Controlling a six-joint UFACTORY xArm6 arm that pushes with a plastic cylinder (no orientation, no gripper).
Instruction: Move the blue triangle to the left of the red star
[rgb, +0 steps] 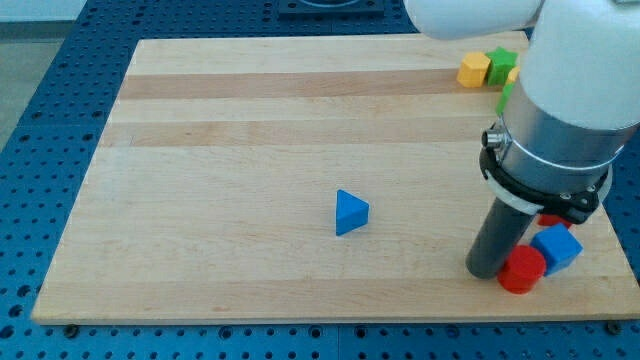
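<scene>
My tip (487, 271), a bare rod end with no grasping part to open or close, rests on the worktop (220, 110) just at the 9 o'clock side of a red block (521, 270), a cylinder, not the red star. The blue triangle (351, 212) lies well apart from my tip, toward 10 o'clock, near the worktop's middle. The tip stands between triangle and red block.

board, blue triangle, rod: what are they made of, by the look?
Board: wood, pale with a light sheen; grain and lengthwise joined strips show.
Blue triangle: probably plastic or painted wood; even opaque colour, no grain, smooth faces. Cannot settle which.
Rod: dark grey, matte, with no grain; plastic, rubber or coated metal. My tip sits at the view's right, far from the triangle.
</scene>
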